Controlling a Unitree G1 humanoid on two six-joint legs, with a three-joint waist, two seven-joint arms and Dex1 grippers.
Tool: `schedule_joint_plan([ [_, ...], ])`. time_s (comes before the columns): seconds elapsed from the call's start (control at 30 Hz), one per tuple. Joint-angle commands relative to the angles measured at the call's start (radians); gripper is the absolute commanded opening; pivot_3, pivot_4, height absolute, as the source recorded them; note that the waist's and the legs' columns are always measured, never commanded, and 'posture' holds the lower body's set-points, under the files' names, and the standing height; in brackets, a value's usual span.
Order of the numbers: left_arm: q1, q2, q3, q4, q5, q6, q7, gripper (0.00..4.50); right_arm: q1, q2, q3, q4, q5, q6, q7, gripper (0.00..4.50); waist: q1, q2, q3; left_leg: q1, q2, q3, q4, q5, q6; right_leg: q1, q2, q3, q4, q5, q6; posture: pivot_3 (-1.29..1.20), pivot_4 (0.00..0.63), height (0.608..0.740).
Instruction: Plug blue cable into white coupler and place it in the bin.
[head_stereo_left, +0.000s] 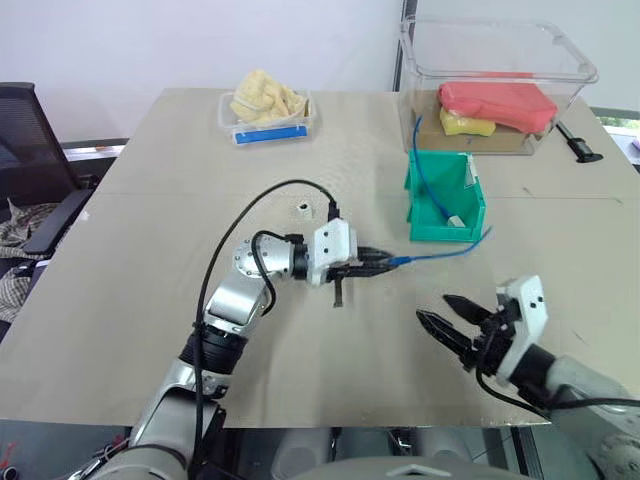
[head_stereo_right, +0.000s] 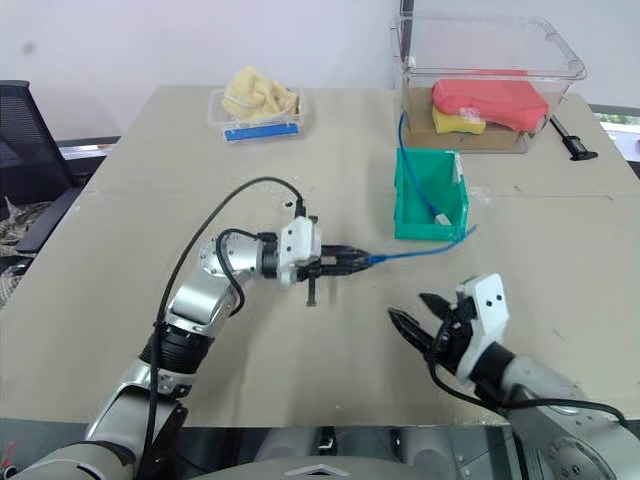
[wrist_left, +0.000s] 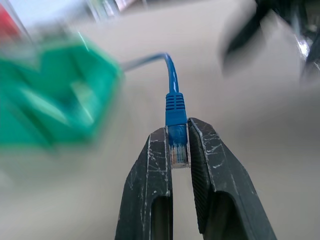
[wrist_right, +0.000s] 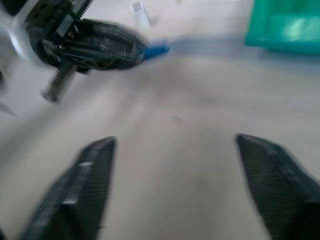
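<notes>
Fingers of your left gripper (wrist_left: 179, 145) clamp the blue cable (wrist_left: 175, 107) at its plug; right gripper (head_stereo_left: 450, 318) fingers stand wide, holding nothing, the bin (head_stereo_left: 445, 200) beyond them.

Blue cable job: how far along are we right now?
Done: the left gripper is shut on the plug end of the blue cable, lifted off the table. In hand: the right gripper waits open and empty nearby. Left: the white coupler sits untouched on the table, so plugging in and placing it in the bin remain.
</notes>
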Motion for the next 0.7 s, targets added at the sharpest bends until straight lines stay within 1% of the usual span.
schedule_joint_plan([
  [0.03,-0.026,-0.020,0.038,-0.051,-0.019,-0.063,0.039,0.00,-0.047,0.060,-0.005,-0.010,0.168,0.011,-0.136,2.22,-0.001,0.000,0.000,0.000,-0.001,0.000,0.000,0.000,0.000,0.000,0.000,0.000,0.000,0.000,0.000,0.00,0.150,0.740],
  [0.2,-0.035,-0.038,0.039,-0.022,0.007,-0.185,0.061,0.00,-0.150,0.126,0.010,0.051,0.388,-0.064,-0.364,2.22,-0.003,0.000,0.000,0.000,-0.002,0.001,0.000,0.000,0.000,0.000,0.003,0.000,0.000,0.000,0.000,0.00,0.150,0.740],
  [0.4,-0.049,-0.045,0.032,0.018,0.022,-0.292,0.056,0.00,-0.253,0.092,0.046,0.118,0.585,-0.201,-0.554,2.22,-0.003,0.000,0.000,0.001,-0.002,0.002,0.000,0.000,0.000,0.000,0.004,-0.001,0.000,0.000,0.000,0.00,0.150,0.740],
  [0.53,-0.048,-0.042,0.029,0.031,0.022,-0.318,0.053,0.00,-0.279,0.041,0.072,0.138,0.658,-0.277,-0.615,2.22,-0.004,0.000,0.000,0.000,-0.002,0.002,0.000,0.000,0.000,0.000,0.005,-0.001,0.000,0.000,0.000,0.00,0.150,0.740],
  [0.7,-0.042,-0.038,0.032,0.027,0.017,-0.328,0.048,0.00,-0.294,0.002,0.114,0.152,0.691,-0.336,-0.640,2.22,-0.004,0.000,0.000,0.000,-0.001,0.002,0.000,0.000,0.000,0.000,0.005,-0.001,0.000,0.000,0.001,0.00,0.150,0.740],
])
